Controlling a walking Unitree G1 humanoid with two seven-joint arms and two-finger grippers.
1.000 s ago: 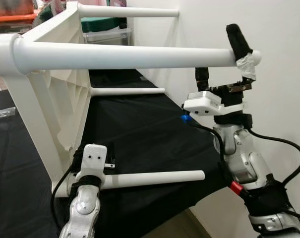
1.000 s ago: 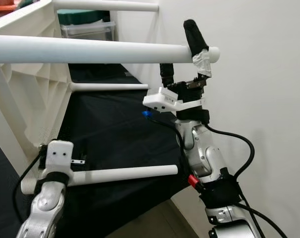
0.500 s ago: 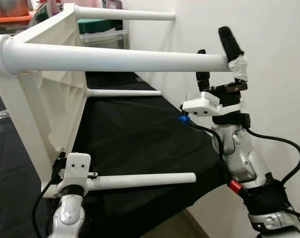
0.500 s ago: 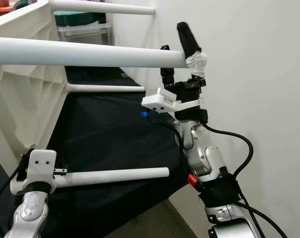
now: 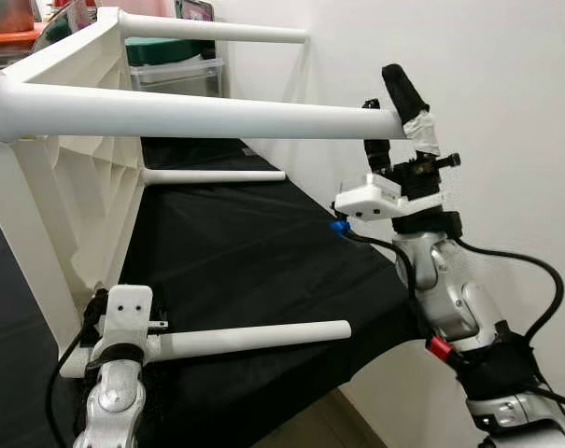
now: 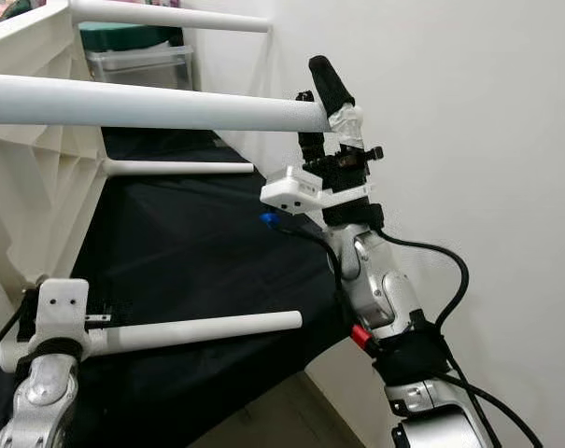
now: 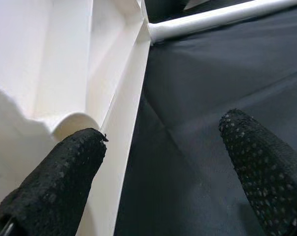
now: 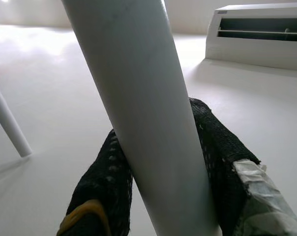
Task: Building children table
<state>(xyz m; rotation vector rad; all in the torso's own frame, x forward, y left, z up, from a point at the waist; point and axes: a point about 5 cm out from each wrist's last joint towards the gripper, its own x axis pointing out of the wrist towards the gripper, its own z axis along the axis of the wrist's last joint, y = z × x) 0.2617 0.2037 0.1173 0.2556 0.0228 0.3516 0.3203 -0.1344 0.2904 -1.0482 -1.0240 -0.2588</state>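
Observation:
A white children's table (image 5: 86, 187) lies on its side on a black cloth (image 5: 263, 252), its legs sticking out toward the wall. My right gripper (image 5: 387, 101) is raised and shut on the tip of the upper near leg (image 5: 198, 117). In the right wrist view that leg (image 8: 143, 113) sits between the black fingers (image 8: 104, 191). Down by the base of the lower near leg (image 5: 254, 338), my left gripper (image 7: 163, 162) is open. One of its fingers (image 7: 60, 182) lies against the table's white rim (image 7: 123, 113).
A white wall (image 5: 506, 93) stands close on the right, just behind my right arm. Two far legs (image 5: 217, 31) (image 5: 217, 175) point the same way. Storage boxes (image 5: 170, 65) stand at the back. Bare floor (image 5: 310, 425) shows past the cloth's near edge.
The whole picture has shifted left, so the camera moved. The upper leg's end stuck out past my right gripper's fingers before; now it ends at them. My left arm sits slightly lower.

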